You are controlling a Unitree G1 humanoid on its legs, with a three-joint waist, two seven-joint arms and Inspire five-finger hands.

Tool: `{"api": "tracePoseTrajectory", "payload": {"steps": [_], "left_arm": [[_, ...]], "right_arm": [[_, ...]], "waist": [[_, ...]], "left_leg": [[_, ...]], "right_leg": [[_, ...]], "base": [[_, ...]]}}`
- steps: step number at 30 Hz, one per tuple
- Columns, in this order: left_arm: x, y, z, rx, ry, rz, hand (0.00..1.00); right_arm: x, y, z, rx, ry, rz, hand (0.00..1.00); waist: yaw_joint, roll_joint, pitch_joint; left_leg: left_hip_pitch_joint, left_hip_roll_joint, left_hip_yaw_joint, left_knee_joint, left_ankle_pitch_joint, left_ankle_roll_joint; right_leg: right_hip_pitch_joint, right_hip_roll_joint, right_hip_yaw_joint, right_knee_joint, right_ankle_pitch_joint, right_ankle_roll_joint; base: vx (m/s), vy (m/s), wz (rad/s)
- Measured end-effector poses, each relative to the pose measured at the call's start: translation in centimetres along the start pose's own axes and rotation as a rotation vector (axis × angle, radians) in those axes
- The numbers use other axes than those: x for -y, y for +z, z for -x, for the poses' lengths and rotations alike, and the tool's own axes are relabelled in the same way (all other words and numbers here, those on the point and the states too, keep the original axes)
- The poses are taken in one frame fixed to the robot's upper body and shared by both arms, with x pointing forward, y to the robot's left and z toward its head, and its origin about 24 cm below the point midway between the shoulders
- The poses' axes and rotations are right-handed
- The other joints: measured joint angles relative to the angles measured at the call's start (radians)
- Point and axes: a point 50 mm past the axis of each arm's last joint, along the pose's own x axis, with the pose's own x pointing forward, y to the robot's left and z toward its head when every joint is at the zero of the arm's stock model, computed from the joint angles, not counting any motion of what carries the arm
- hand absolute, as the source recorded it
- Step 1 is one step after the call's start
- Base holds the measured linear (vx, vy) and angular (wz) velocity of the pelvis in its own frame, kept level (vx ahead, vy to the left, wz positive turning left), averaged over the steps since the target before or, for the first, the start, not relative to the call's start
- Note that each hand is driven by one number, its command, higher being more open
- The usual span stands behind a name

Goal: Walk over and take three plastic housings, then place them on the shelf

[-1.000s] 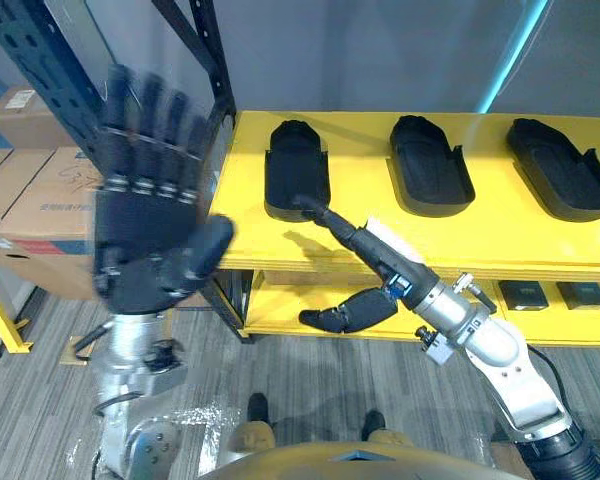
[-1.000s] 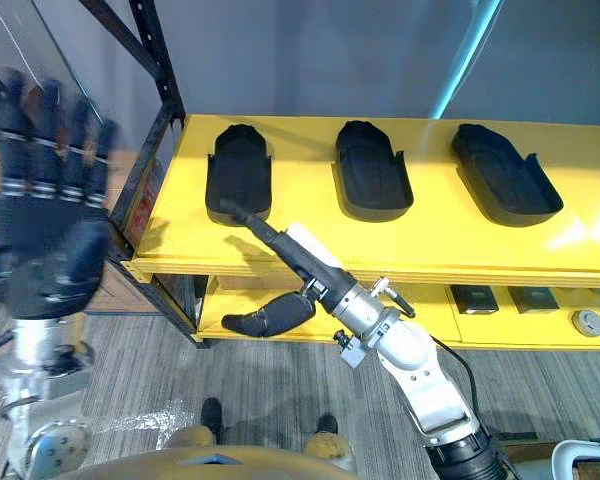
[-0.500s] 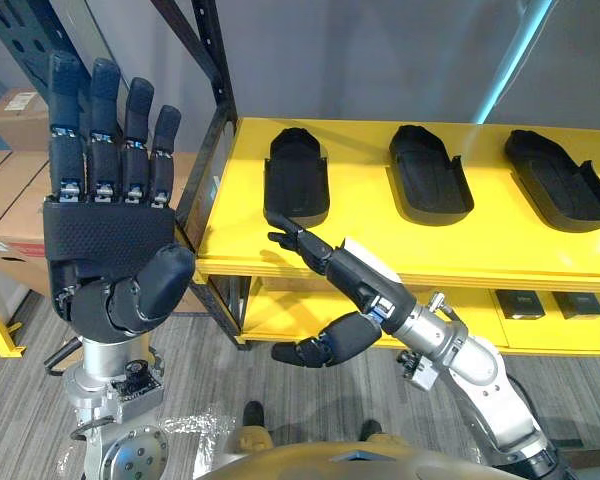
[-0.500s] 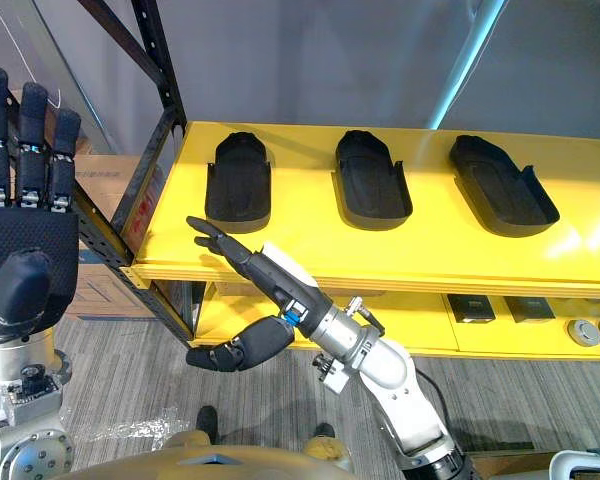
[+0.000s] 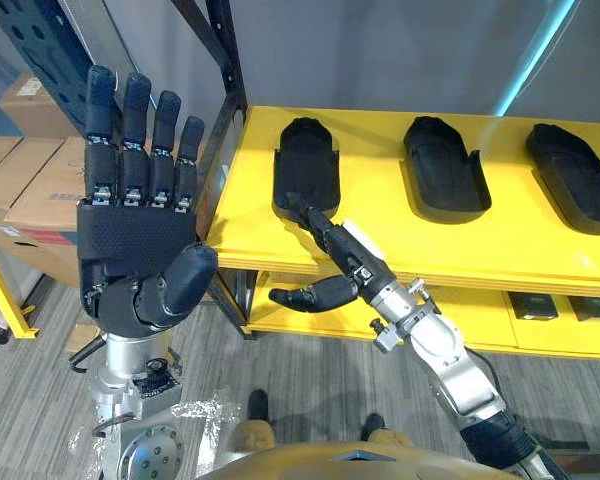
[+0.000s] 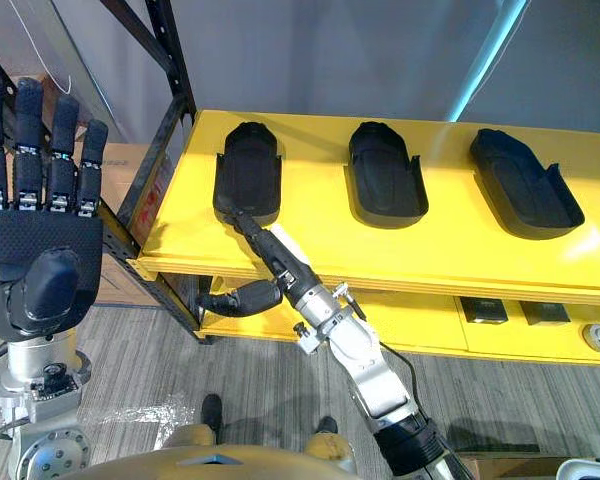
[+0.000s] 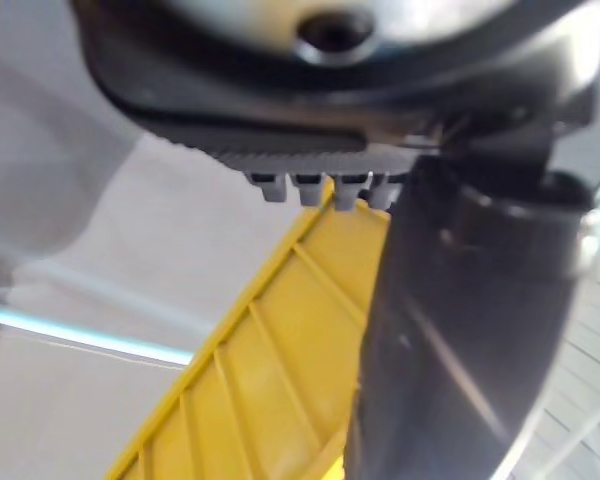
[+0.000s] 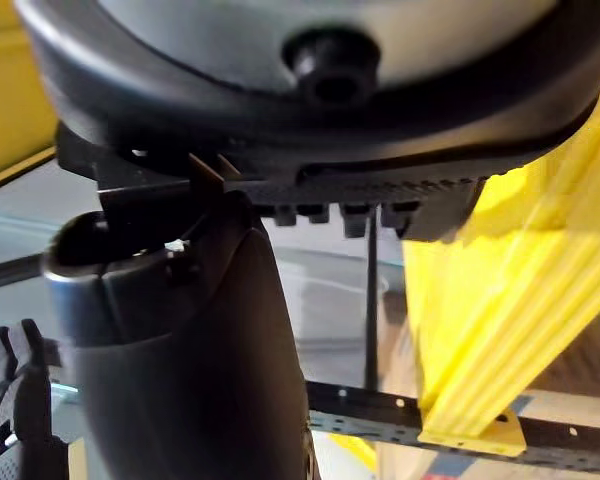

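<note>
On the shelf's [image 5: 500,240] near left side, my right hand [image 5: 345,250] is back on the left housing [image 5: 305,175].
Half a second ago its fingertips stopped short. Now they touch the housing's near end, fingers straight, thumb below the shelf edge, gripping nothing. The left housing, middle housing [image 5: 445,170] and right housing [image 5: 580,180] all lie on the yellow top, so I judge this a last nudge rather than a pick. My left hand [image 5: 135,240] is raised, palm open and empty.
</note>
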Motion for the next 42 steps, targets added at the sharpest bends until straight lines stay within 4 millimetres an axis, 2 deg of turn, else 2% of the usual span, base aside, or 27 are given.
{"api": "tracePoseTrajectory", "payload": {"steps": [6, 10, 14, 20, 28, 36, 42], "left_arm": [[-0.2, -0.3, -0.5, 0.009, -0.012, 0.006, 1.00], [-0.3, -0.5, -0.5, 0.008, -0.005, 0.008, 1.00], [-0.3, -0.5, -1.0, 0.027, -0.025, 0.014, 1.00], [-0.2, -0.5, -1.1, 0.034, -0.033, 0.016, 1.00], [-0.2, -0.5, -1.1, 0.032, -0.031, 0.020, 1.00], [-0.2, -1.0, -1.1, 0.016, -0.009, 0.051, 1.00], [0.3, -1.6, -1.8, 0.020, -0.015, 0.087, 1.00]], "right_arm": [[1.0, 0.1, -1.0, 0.008, -0.072, 0.005, 1.00], [2.5, 0.5, -1.9, 0.020, -0.120, 0.065, 1.00], [3.1, 1.1, -2.8, 0.047, -0.141, 0.080, 1.00], [3.4, 0.7, -3.6, 0.032, -0.150, 0.069, 1.00], [3.7, 1.2, -4.5, 0.051, -0.150, 0.076, 1.00], [3.5, 1.4, -4.9, 0.063, -0.161, 0.060, 1.00], [3.5, 1.1, -6.2, 0.047, -0.143, 0.069, 1.00]], "waist": [[0.000, 0.001, 0.040], [0.000, 0.004, 0.074], [0.000, 0.004, 0.083], [0.000, 0.009, 0.103], [0.001, 0.010, 0.125], [0.002, 0.011, 0.126], [0.003, 0.012, 0.127]], "left_leg": [[-0.009, -0.001, -0.003, -0.002, 0.005, 0.001], [-0.025, -0.002, -0.004, 0.001, 0.012, 0.004], [-0.029, -0.002, -0.011, 0.001, 0.018, 0.003], [-0.021, -0.003, -0.016, 0.001, 0.018, 0.003], [-0.018, -0.004, -0.019, 0.002, 0.018, 0.003], [-0.017, -0.004, -0.021, 0.002, 0.018, 0.003], [-0.011, -0.004, -0.019, 0.002, 0.018, 0.003]], "right_leg": [[-0.027, -0.009, 0.001, 0.045, -0.028, -0.001], [-0.052, -0.014, 0.003, 0.066, -0.030, -0.002], [-0.068, -0.018, 0.000, 0.099, -0.042, -0.004], [-0.068, -0.026, -0.003, 0.130, -0.062, -0.004], [-0.068, -0.029, -0.005, 0.141, -0.065, -0.004], [-0.070, -0.031, -0.007, 0.150, -0.071, -0.005], [-0.069, -0.031, -0.003, 0.156, -0.071, -0.006]], "base": [[-0.03, -0.012, 0.01], [0.00, 0.000, 0.00], [0.01, -0.016, 0.04], [0.00, -0.011, 0.02], [-0.01, -0.004, 0.00], [0.00, 0.000, 0.00], [-0.01, -0.007, -0.01]]}}
